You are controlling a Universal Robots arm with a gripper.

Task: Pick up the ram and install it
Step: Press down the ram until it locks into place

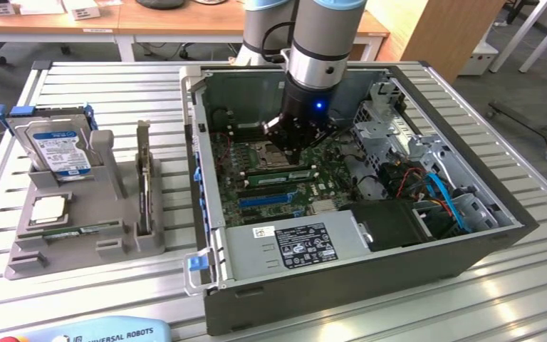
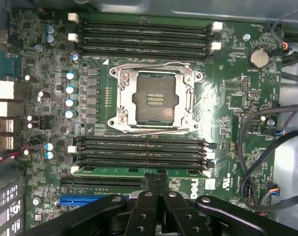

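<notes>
The ram (image 2: 114, 172) is a long green stick standing in a memory slot of the motherboard (image 2: 227, 98), just below the rows of black slots (image 2: 139, 147). In the exterior view the ram (image 1: 275, 174) sits inside the open computer case (image 1: 350, 285), under the arm. My gripper (image 2: 157, 180) is shut, its two fingers pressed together with no gap. The tips hang above the ram's top edge near its middle. From the exterior view the gripper (image 1: 293, 151) points straight down into the case.
An empty processor socket (image 2: 156, 101) lies beside the slots. Cables (image 2: 267, 147) and a drive cage (image 1: 397, 135) crowd one side of the case; a power supply (image 1: 293, 246) fills the front. At the exterior view's left, a grey holder (image 1: 26, 260) carries a hard drive (image 1: 60, 149), a processor chip (image 1: 48, 208) and an expansion card (image 1: 143, 185).
</notes>
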